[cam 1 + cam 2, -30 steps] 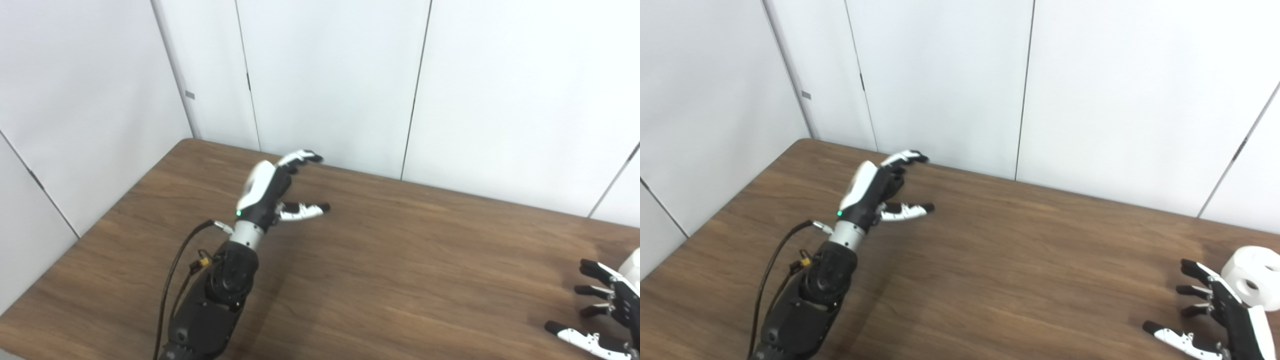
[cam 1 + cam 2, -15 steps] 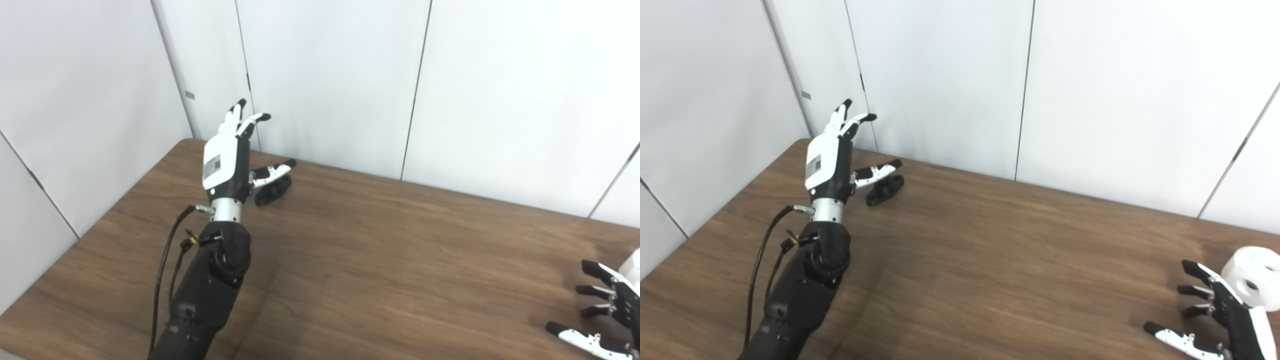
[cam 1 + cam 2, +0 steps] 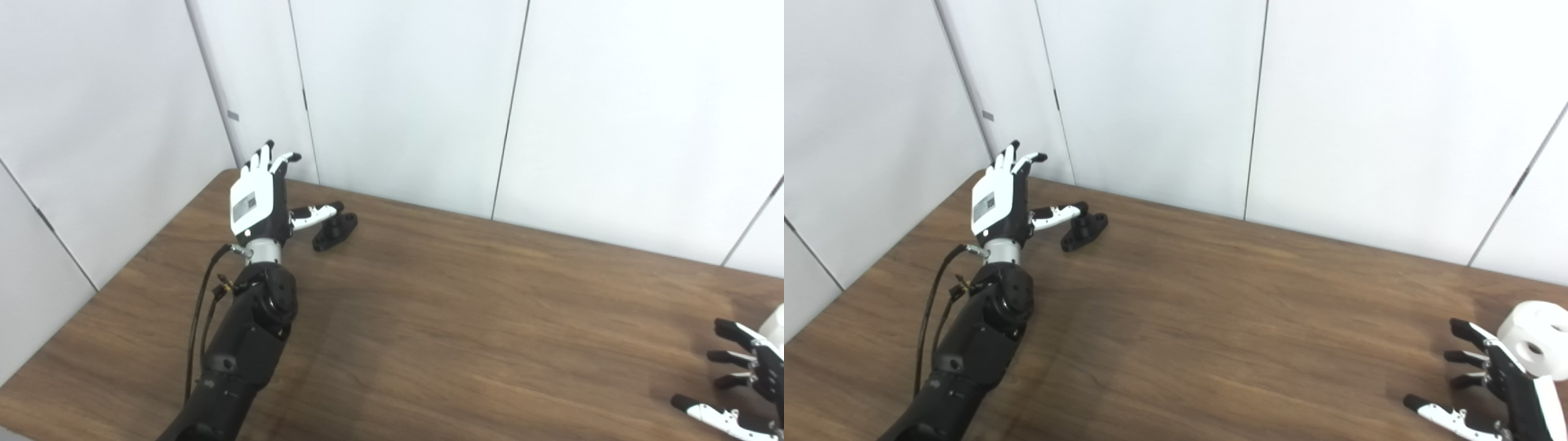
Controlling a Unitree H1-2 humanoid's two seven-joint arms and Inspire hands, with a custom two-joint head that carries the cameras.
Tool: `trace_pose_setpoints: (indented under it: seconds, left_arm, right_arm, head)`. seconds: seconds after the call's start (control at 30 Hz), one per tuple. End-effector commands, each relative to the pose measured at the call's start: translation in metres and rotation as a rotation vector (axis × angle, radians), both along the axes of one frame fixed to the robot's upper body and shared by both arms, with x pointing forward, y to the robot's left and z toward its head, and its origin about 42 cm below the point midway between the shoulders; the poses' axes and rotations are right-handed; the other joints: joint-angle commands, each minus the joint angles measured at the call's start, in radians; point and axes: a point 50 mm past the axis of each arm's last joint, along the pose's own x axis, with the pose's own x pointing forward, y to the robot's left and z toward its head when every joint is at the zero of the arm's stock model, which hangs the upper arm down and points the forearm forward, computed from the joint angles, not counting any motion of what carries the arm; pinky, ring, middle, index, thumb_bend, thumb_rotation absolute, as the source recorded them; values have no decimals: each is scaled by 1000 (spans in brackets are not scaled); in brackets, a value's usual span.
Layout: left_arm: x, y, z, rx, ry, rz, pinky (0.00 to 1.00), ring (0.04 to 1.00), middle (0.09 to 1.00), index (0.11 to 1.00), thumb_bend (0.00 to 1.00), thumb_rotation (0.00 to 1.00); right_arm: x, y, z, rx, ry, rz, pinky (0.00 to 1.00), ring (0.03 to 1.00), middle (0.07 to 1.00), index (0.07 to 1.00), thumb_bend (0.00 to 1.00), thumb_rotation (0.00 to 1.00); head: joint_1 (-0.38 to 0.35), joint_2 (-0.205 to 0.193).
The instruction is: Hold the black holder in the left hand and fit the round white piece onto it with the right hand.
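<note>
Brown wood-grain counter (image 3: 1213, 318) in a corner of plain white wall panels (image 3: 1335, 122), and not much on it. Nearest me, bottom right, my right hand (image 3: 1494, 392) is spread, fingers apart, holding nothing, with the round white piece (image 3: 1534, 346) lying just beside its palm, near the counter's right side; whether they touch I can't tell. In the left eye view that piece is only a sliver at the frame edge.

Further out, my left hand (image 3: 260, 196) has come upright and swung left over the last second. It was lying across the far left of the counter; now it's raised, fingers fanned toward the wall, thumb out toward the black holder (image 3: 335, 231), which it had been hiding. The holder sits free on the wood, just beside the thumb tip. So nothing is grasped yet; I judge we're at the approach to the holder.

Room check: the back edge and wall sit close behind the left hand, left edge nearby. The middle stretch between both hands is bare wood, the natural place to bring the parts together.
</note>
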Motion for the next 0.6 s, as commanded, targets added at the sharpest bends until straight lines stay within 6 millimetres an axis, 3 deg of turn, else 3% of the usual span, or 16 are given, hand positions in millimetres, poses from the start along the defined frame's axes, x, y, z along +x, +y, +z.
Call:
trace_pose_setpoints:
  seconds: [0.0,0.57]
  left_arm:
    - [12,7,27,25,-50,-5,1000,1000,1000,808,1000,399]
    - [15,3,-4,9,154,-18,1000,1000,1000,798,1000,384]
  right_arm:
    - [1,-13,8,-23,-11,-23,547,692,818,799,786,77]
    - [-2,-13,10,-19,-7,-32,533,685,814,792,791,81]
  head:
    - [-1,1]
    - [-16,5]
